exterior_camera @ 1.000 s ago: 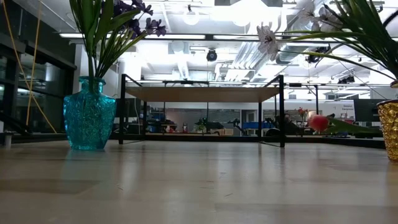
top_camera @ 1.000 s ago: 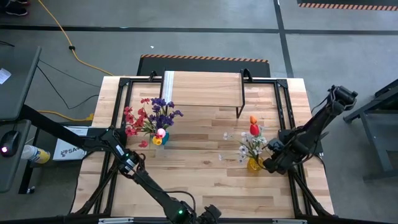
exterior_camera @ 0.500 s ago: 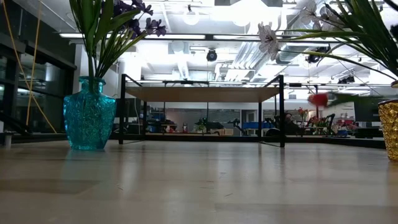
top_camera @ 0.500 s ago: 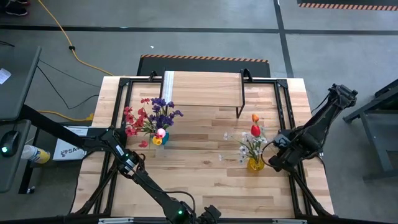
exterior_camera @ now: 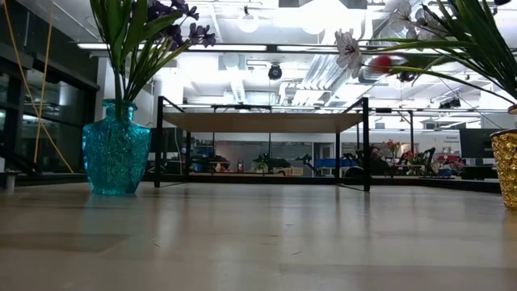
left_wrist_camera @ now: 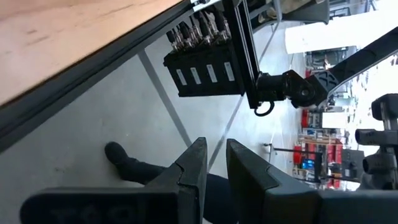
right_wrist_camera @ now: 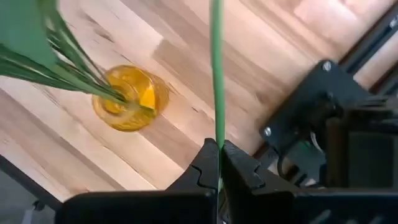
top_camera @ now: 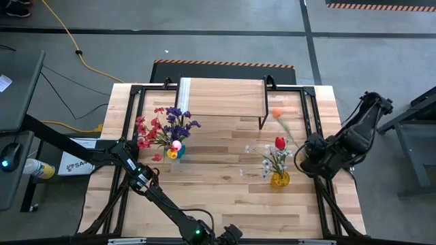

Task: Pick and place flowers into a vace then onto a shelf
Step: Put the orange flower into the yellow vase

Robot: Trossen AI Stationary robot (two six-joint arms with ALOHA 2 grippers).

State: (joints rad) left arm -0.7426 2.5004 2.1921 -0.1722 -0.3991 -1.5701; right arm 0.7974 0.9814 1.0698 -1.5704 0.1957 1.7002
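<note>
The left pincer (left_wrist_camera: pixel 211 165) waits below the near edge of the light plank surface (top_camera: pixel 225 190), its fingers nearly closed on nothing. The turquoise glass vase (top_camera: pixel 174 152) holds purple and red flowers (top_camera: pixel 167 127). Behind stands the low light-wood shelf (top_camera: pixel 221 97). The yellow glass vase (top_camera: pixel 278 179) holds more flowers. Beside it, the right pincer (right_wrist_camera: pixel 219 163) is closed on the green stem of an orange flower (top_camera: pixel 276 113).

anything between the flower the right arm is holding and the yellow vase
Nothing visible. The right gripper holds the orange flower by its stem above the table, beside the yellow vase. Only the vase's own flowers crowd its mouth.
</note>
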